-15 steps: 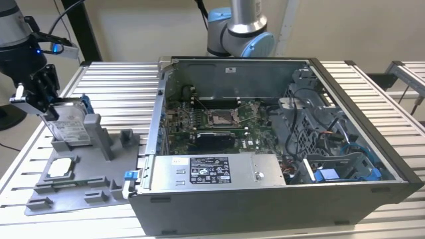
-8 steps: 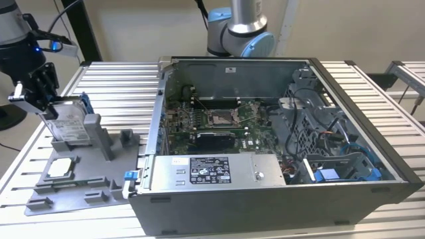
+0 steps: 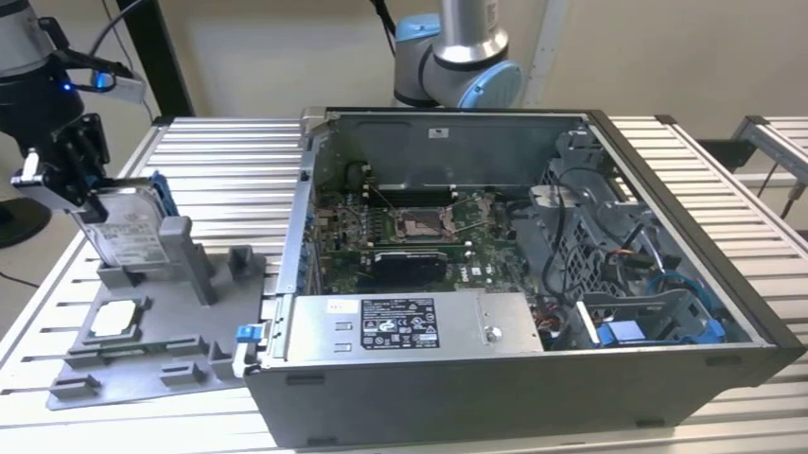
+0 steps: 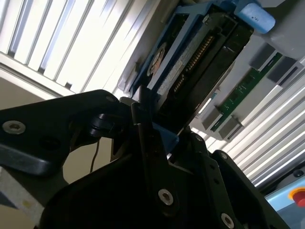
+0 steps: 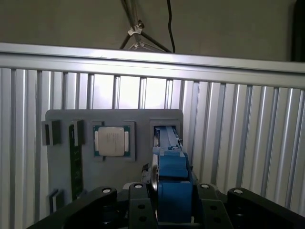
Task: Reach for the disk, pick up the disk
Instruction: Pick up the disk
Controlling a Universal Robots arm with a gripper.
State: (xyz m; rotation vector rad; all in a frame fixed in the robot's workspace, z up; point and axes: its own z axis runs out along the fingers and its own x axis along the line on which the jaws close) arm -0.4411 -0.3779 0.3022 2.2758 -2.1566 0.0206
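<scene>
Arm hangs at exterior view's upper left, wrist pointing down w/ slight tilt. Gripper [image 3: 91, 200] is narrow, fingers [image 4: 143, 136] clamped on upper edge of the disk [image 3: 131, 232], w/ its blue frame between them in both wrist views. Disk stands on edge, leaning a bit, at slot of grey fixture [image 3: 139, 355], just beside open PC case [image 3: 531, 397].
</scene>
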